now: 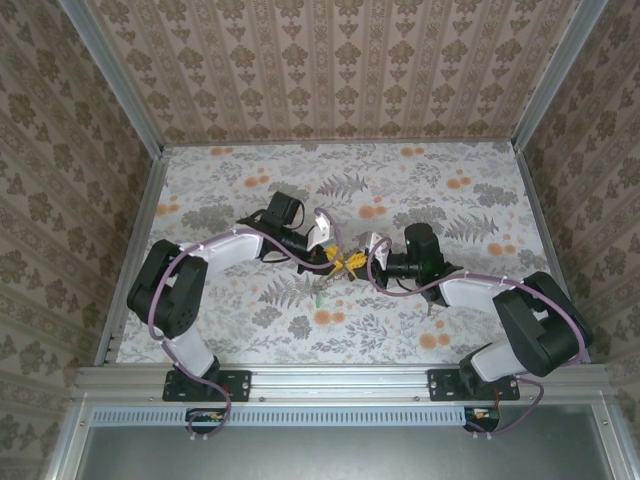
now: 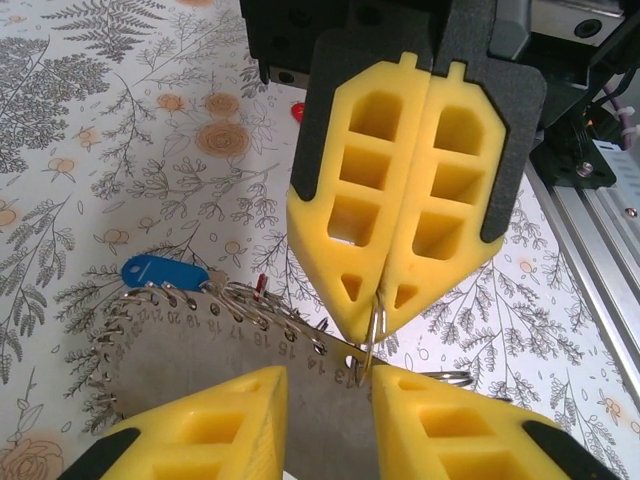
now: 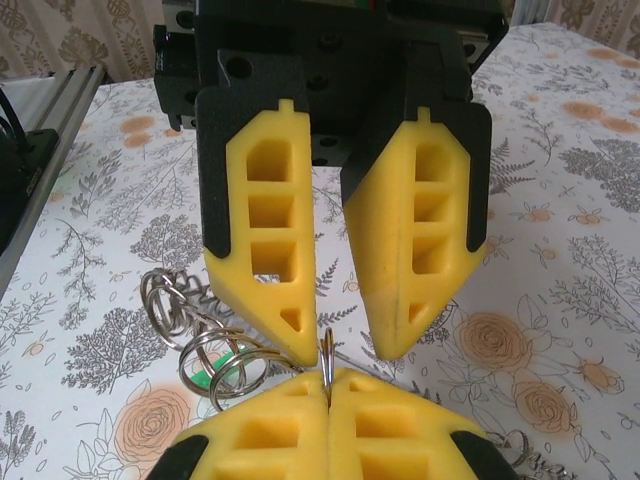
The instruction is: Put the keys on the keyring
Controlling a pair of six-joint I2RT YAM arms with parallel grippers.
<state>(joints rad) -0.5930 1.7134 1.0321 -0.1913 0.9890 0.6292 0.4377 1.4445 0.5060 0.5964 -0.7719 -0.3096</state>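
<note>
Floral table [image 1: 430,180] carries both arms, which meet at its middle. Right gripper [image 3: 328,388] is clamped shut on a small ring [image 3: 326,350] partway along the keyring [image 2: 240,298], a silvery row of loops edging a grey numbered strip [image 2: 200,360], with a blue key [image 2: 155,270] touching its loops. Left gripper [image 2: 328,385] has its jaws partly apart astride the strip; whether they pinch it cannot be told

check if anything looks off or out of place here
nothing looks spilled or damaged. the right gripper is shut on a thin metal ring, the left gripper stands open facing it, and a blue key hangs on the loops of the ringed grey strip
</note>
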